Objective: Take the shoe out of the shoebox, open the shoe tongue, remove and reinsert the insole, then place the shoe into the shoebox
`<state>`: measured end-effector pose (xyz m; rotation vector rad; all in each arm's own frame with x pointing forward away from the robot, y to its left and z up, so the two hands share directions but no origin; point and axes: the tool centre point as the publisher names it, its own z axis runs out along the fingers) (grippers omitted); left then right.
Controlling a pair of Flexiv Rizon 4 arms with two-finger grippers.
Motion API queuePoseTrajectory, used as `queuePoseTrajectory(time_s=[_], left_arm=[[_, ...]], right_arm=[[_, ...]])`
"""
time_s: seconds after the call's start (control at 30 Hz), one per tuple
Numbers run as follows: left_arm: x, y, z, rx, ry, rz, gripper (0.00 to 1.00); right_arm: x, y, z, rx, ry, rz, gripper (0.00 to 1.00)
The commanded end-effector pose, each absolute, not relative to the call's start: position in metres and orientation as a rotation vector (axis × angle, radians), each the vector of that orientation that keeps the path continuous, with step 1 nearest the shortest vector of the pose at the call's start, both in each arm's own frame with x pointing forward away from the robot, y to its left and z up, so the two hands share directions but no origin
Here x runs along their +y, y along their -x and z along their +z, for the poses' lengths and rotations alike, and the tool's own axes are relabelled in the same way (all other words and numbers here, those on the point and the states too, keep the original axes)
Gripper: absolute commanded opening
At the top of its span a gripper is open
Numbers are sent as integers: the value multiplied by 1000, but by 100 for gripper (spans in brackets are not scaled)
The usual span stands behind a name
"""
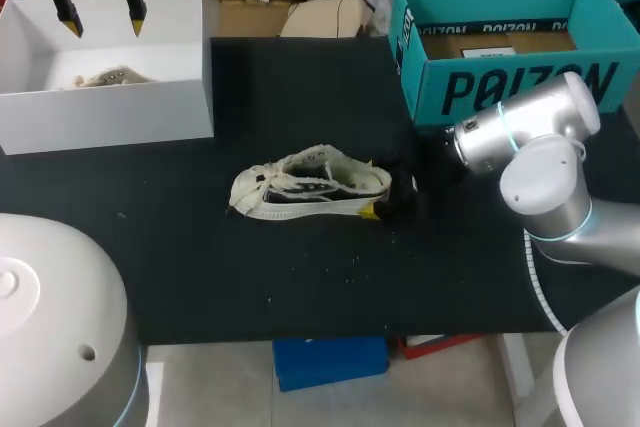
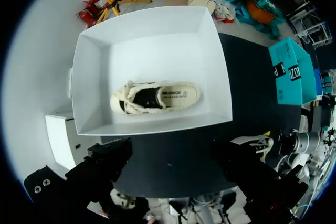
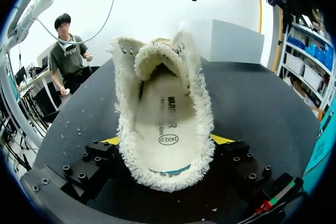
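Head view, count: two shoes, two boxes, two grippers, one table with a matt black top.

Shoes: both cream, low-cut and laced, with a fleecy, shaggy lining. The loose shoe stands upright on its sole mid-table, well apart from both boxes. The boxed shoe lies flat on its sole inside the white shoebox, its printed insole showing.

Boxes: the white shoebox is plain, smooth card, rectangular and open-topped, at the table's far left. The teal box is card with dark lettering, also open, at the far right.

Left gripper: hangs above the white shoebox with its yellow tips spread wide, nothing between them and touching nothing.

Right gripper: at the loose shoe's heel. The right wrist view shows a yellow fingertip on each side of the heel, with the gripper open. The insole sits in place, pale and smooth, with round printed marks.
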<state>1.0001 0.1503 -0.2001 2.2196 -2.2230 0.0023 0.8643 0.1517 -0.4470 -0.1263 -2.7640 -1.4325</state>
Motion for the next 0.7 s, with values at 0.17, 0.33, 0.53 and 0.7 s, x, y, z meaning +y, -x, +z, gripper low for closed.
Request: queuePoseTrajectory(time_s=[0.17,0.33,0.53,0.7], left_arm=[[128,-994,-193,-2192,-2330,-91,100],[85,-975,-187,-2145,-2378,6,100],[35,-944,-190,-2116,-2377,112,100],[28,-939,-190,-2129,-2331,133,100]], right_arm=[[153,-864,-449,-2765,128,-1431,0],[153,-864,-449,-2765,128,-1431,0],[153,-864,-449,-2765,128,-1431,0],[153,-864,-449,-2765,128,-1431,0]])
